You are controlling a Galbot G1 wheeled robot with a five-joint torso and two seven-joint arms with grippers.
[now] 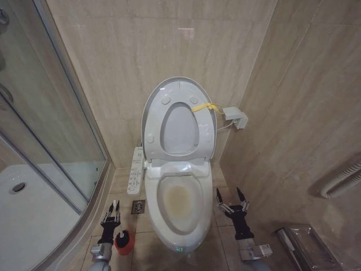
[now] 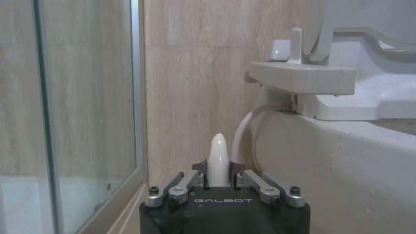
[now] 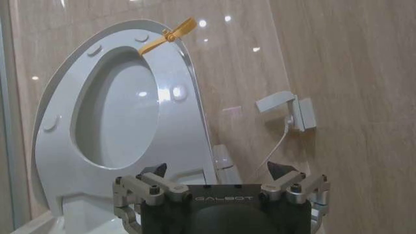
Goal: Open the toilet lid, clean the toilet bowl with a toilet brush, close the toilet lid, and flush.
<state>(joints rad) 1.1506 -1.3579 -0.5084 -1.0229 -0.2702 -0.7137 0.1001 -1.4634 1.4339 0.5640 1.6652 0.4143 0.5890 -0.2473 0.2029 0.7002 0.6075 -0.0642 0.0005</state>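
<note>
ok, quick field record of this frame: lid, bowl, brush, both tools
lid: toilet lid raised upright with the seat ring, yellow strip at its edge
bowl: toilet bowl exposed, yellowish stain inside
brush: toilet brush handle between the left tool's fingers, head in the red pot on the floor
left tool: left tool low beside the bowl, shut on the handle
right tool: right tool on the bowl's other side, open, holding nothing

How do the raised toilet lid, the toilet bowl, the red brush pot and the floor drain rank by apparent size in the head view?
1. toilet lid
2. toilet bowl, close to the lid, so that order is unsure
3. red brush pot
4. floor drain, clearly smaller than the pot
</note>
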